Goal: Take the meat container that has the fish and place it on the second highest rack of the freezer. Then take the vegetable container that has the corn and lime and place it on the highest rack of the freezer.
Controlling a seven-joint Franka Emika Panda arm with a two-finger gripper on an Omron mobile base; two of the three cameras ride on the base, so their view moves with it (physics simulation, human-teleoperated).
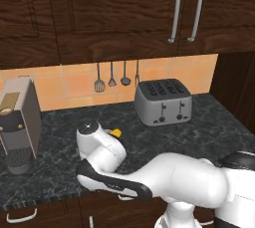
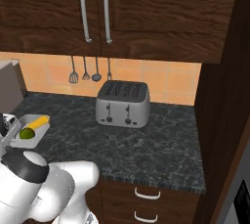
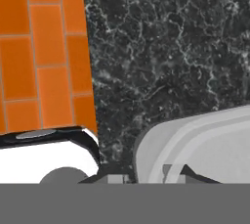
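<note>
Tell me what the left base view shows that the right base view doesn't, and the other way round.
Left base view: the coffee machine's front, standing at the counter's left end, and the arm's wrist bent low over the counter, hiding most of the tray; just a bit of the yellow corn peeks out.

Right base view: the grey tray in plain sight, holding the corn and the dark-green lime, plus white drawer handles below the counter.

Both: the silver toaster, the hanging utensils, the orange tile wall, dark wood cabinets and the black marbled counter.
</note>
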